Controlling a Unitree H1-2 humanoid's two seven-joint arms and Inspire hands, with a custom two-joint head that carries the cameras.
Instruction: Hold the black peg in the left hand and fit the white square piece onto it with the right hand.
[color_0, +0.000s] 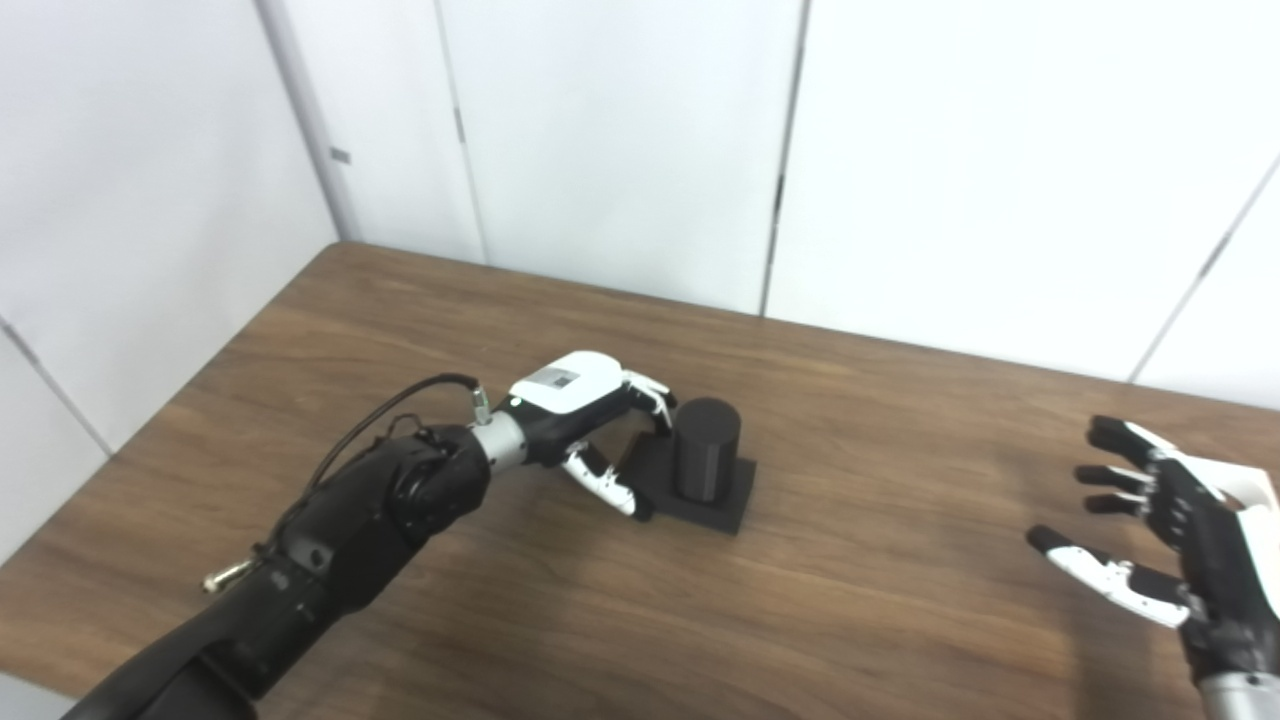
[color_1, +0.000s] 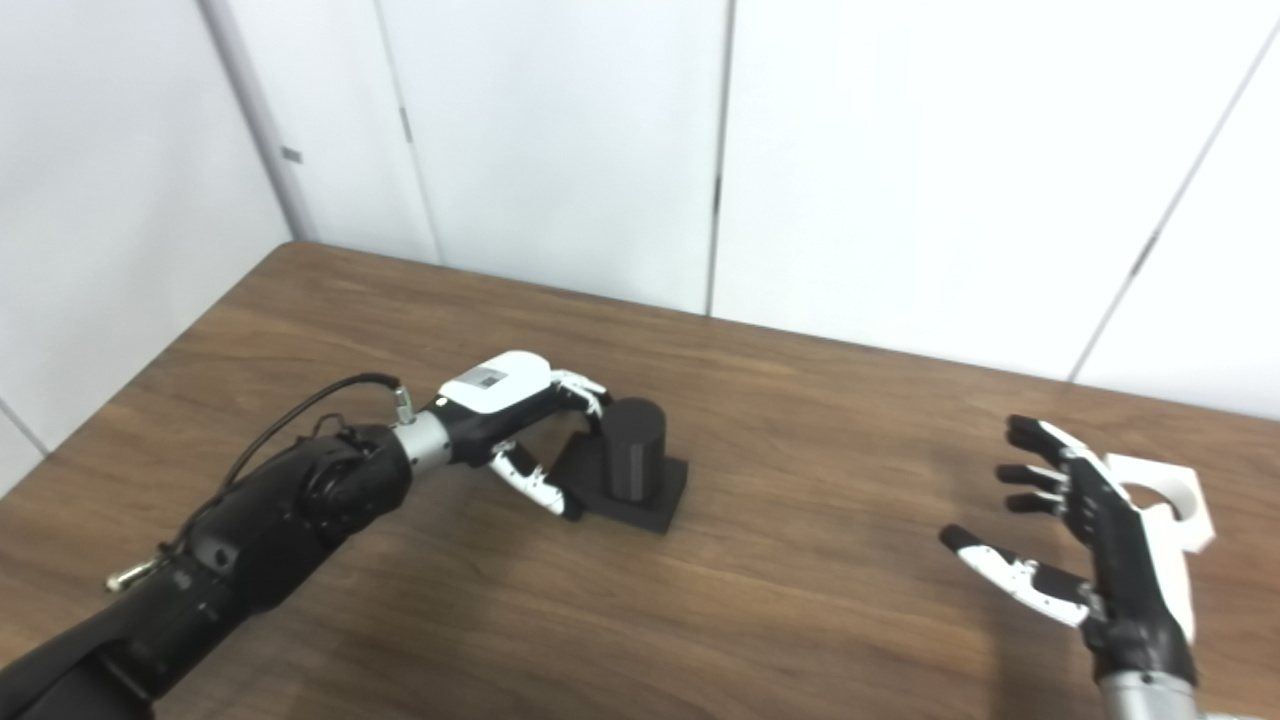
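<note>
- The left hand (color_0: 585, 420) is reaching in from about eight o'clock of the black peg (color_0: 707, 448), its fingers curling round the far side of the peg's square base and its thumb lying along the near edge. It is cupping the base loosely; whether it is actually pressing on it I cannot tell, and the peg is still sitting flat on the wooden table (color_0: 880, 600), not lifted.
- The peg itself is standing upright near the middle of the table, its round post bare, with nothing fitted on it.
- The right hand (color_1: 1090, 540) is hovering at about four o'clock of the peg, well apart from it, fingers spread wide and holding nothing.
- The white square piece (color_1: 1170, 505) is lying on the table just behind that hand, at roughly two o'clock of the palm, its round hole showing in the right eye view only.
- Judging from this, the task is barely beginning: the peg grasp is forming, while picking up the piece and fitting it are both left to do.
</note>
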